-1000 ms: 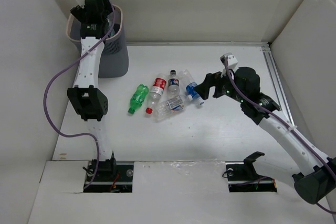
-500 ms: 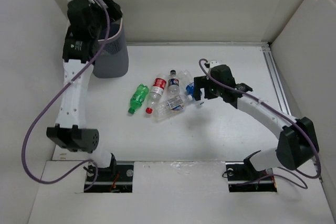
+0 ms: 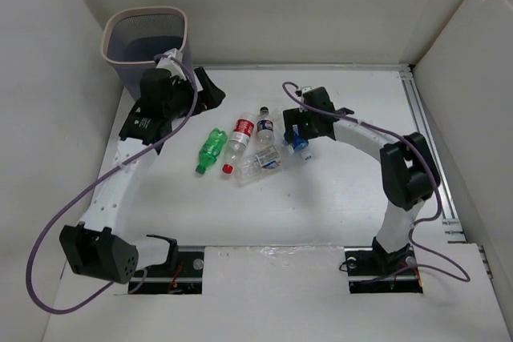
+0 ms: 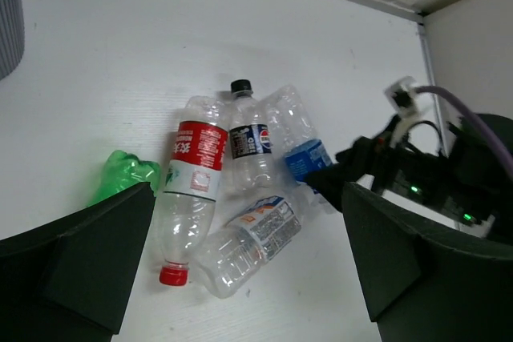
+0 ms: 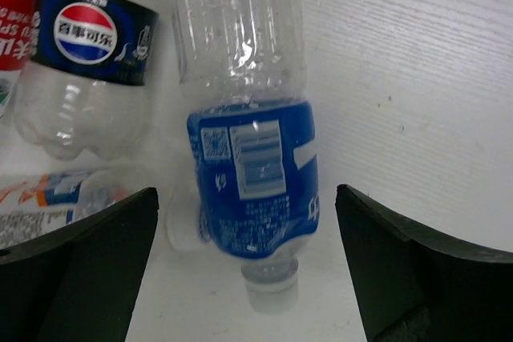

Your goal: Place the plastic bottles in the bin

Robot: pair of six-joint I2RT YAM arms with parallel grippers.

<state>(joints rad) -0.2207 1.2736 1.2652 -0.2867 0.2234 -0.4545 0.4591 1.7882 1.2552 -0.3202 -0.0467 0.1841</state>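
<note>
1. On the table (image 3: 321,206), right of centre, the blue-label bottle (image 5: 252,158) lies flat at the right end of the bottle cluster, just beside the black-label bottle (image 5: 92,46).
2. The right gripper (image 5: 247,198) hangs over it with fingers spread, one on each side of the label and neither touching.
3. We judge the step in hand to be the grasp. We would lower squarely and close across the labelled body, not the neck.
4. The thin plastic will likely buckle or roll, so we would close gently and keep the inner finger off the neighbouring bottles.
5. The left gripper (image 4: 247,222) is empty, fingers spread, and hovers between the cluster and the bin (image 3: 148,38) at the far left corner. We would route the carry clear of that arm.
</note>
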